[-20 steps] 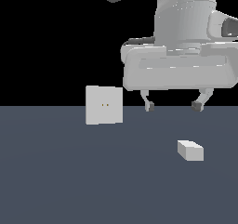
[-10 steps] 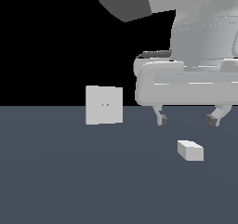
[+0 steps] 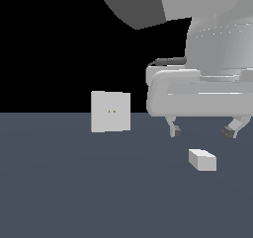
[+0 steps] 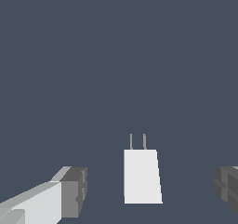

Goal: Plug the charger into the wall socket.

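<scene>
While the jaws of the gripper (image 3: pixel 202 131) hang spread wide and empty above the worktop (image 3: pixel 74 192), the charger (image 3: pixel 202 160) lies flat just below and between them, its two prongs (image 4: pixel 138 141) visible in the wrist view. A good grasp would come straight down and close across the block's long sides, leaving the prongs free. The wall socket (image 3: pixel 110 111) stands upright well apart toward the exterior view's left.
</scene>
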Controlling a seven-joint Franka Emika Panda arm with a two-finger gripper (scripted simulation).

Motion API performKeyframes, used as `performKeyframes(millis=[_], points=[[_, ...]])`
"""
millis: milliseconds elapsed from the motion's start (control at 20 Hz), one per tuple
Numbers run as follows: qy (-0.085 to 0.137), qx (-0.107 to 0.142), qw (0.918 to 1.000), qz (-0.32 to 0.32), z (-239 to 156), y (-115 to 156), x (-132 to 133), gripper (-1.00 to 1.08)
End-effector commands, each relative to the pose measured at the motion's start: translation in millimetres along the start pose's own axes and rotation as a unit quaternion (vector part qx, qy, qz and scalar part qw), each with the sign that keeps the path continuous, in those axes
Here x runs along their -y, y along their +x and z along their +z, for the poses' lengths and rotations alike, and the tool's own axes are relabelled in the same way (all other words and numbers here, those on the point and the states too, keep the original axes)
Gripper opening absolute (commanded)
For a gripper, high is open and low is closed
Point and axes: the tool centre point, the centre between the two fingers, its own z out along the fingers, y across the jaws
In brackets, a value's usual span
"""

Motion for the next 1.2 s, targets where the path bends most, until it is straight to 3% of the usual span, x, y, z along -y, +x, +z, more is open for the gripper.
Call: performKeyframes(millis=[0, 900, 950, 1150], points=[[0.000, 0.000, 1.0000, 0.000, 0.9, -0.4, 0.1, 1.00], [0.000, 0.000, 1.0000, 0.000, 46.7, -18.9, 0.1, 1.00], [0.000, 0.000, 1.0000, 0.000, 46.7, -18.9, 0.1, -1.00], [0.000, 0.000, 1.0000, 0.000, 46.7, -18.9, 0.1, -1.00]])
